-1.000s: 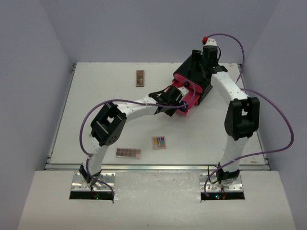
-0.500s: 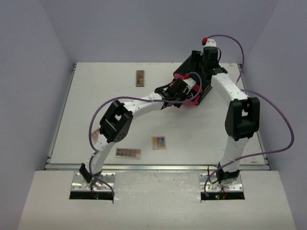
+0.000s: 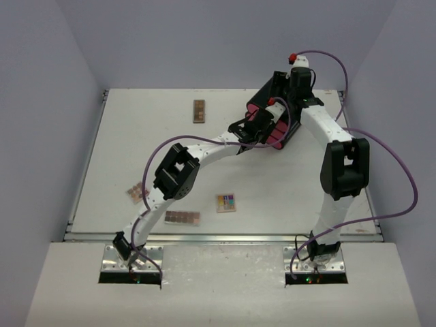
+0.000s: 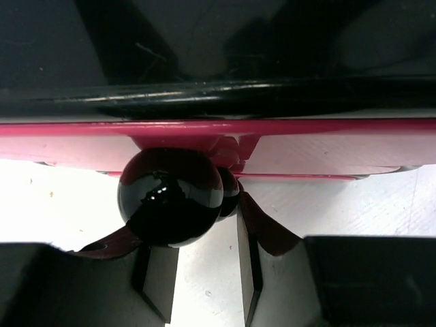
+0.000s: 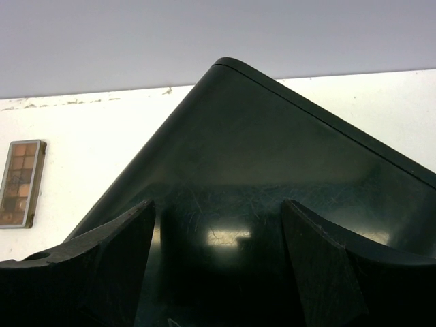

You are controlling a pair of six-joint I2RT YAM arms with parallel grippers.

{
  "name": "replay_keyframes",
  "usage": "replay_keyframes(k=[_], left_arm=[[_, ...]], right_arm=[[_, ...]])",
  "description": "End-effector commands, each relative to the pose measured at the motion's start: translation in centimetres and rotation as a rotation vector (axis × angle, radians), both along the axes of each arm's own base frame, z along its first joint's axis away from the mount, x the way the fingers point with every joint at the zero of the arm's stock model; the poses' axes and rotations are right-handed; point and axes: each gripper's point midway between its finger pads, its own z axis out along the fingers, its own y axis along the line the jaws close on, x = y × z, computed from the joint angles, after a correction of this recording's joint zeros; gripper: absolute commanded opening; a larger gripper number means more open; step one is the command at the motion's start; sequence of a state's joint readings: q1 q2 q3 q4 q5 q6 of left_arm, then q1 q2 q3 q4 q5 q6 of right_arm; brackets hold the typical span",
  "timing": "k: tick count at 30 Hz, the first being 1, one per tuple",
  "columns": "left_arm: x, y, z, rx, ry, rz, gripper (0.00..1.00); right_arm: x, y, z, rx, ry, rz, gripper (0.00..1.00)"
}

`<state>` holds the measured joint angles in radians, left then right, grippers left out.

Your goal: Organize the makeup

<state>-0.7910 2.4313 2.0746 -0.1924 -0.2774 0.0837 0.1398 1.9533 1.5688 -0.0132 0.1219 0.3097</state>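
left jaws narrow at drawer knob [image 4: 170, 197], grip unclear, right jaws wide atop box [image 5: 259, 170]

A glossy black box [image 3: 267, 95] with pink drawers stands angled at the far right of the white table [image 3: 136, 157]. One pink drawer front [image 4: 340, 146] carries a glossy black round knob [image 4: 170, 197].

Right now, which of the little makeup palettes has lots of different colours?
The small square palette near the front edge, right of the long palette, shows mixed colours. The long palette, the far palette and the left palette all look brownish.
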Motion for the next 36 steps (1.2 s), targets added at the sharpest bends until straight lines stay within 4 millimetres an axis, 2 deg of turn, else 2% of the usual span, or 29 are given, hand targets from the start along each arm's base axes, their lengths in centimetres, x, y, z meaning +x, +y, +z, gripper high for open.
replay_keyframes(k=[1,8,9,11,12,14,18,20,22,24,27,29,33,36], left_arm=[[2.2,-1.3,4.1,-0.092,-0.144,0.076,0.34],[1.0,-0.9,3.4,-0.084,-0.092,0.07,0.43],[0.7,-0.7,3.5,-0.084,-0.084,0.068,0.47],[-0.1,-0.2,3.6,-0.082,-0.06,0.064,0.7],[-0.4,-0.1,3.7,-0.083,-0.051,0.058,0.77],[-1.3,0.3,3.9,-0.078,-0.036,0.05,0.83],[-2.7,1.4,3.8,-0.059,-0.005,0.038,0.9],[-3.5,1.8,3.6,-0.054,0.014,0.023,0.89],[-4.7,2.5,2.3,-0.04,0.044,0.004,0.86],[-5.2,2.2,1.2,-0.047,0.058,-0.029,0.82],[-4.8,1.4,0.2,-0.064,0.051,-0.046,0.73],[-4.4,0.8,-0.6,-0.082,0.036,-0.055,0.71],[-3.5,-0.5,-0.2,-0.159,-0.032,-0.078,0.71],[-3.6,-1.3,-1.0,-0.199,-0.064,-0.132,0.72]], right_arm=[[-3.9,0.8,-8.4,0.02,0.27,0.019,0.76],[-3.8,0.8,-8.2,0.024,0.266,0.021,0.76],[-3.9,0.8,-8.2,0.024,0.266,0.021,0.76],[-3.9,0.8,-8.0,0.024,0.262,0.021,0.76],[-3.9,0.8,-7.9,0.024,0.261,0.022,0.76],[-3.9,0.8,-7.8,0.022,0.259,0.022,0.76],[-4.0,0.8,-7.9,0.018,0.263,0.023,0.76],[-4.0,0.8,-7.9,0.018,0.263,0.023,0.76],[-4.0,0.8,-7.7,0.019,0.26,0.023,0.76],[-4.1,0.8,-7.7,0.02,0.259,0.021,0.76],[-4.1,0.7,-7.7,0.022,0.253,0.014,0.76],[-4.1,0.6,-7.6,0.025,0.253,0.011,0.75],[-4.2,0.7,-7.7,0.033,0.251,0.01,0.75],[-4.3,0.7,-7.7,0.036,0.249,0.008,0.75]])
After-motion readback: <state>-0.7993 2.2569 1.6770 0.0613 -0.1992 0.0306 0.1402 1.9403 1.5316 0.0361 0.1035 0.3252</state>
